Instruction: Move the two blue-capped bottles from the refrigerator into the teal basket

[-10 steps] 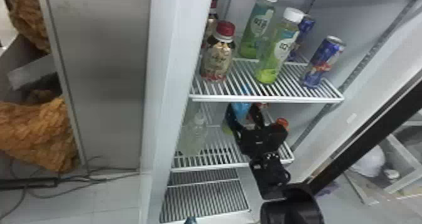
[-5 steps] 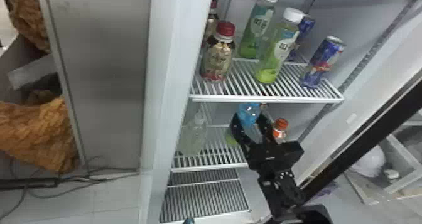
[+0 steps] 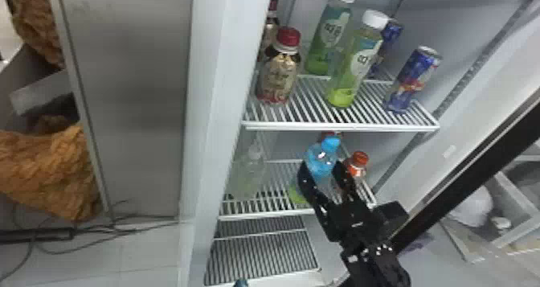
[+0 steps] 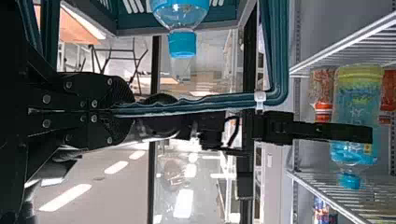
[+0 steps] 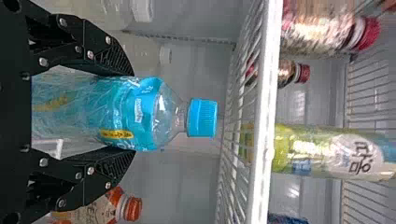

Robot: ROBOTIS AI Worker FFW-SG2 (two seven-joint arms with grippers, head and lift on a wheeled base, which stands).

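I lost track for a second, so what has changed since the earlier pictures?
The right gripper has moved down and slightly right in the head view, and the blue-capped bottle between its jaws has come with it. I see nothing newly gripped or let go. The things on the upper shelf stayed as they were.

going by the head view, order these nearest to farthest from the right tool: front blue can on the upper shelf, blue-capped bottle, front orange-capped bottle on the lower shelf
From the right tool:
1. Blue-capped bottle, between its fingers
2. Orange-capped bottle, just to the right
3. Blue can, one shelf up, farther right
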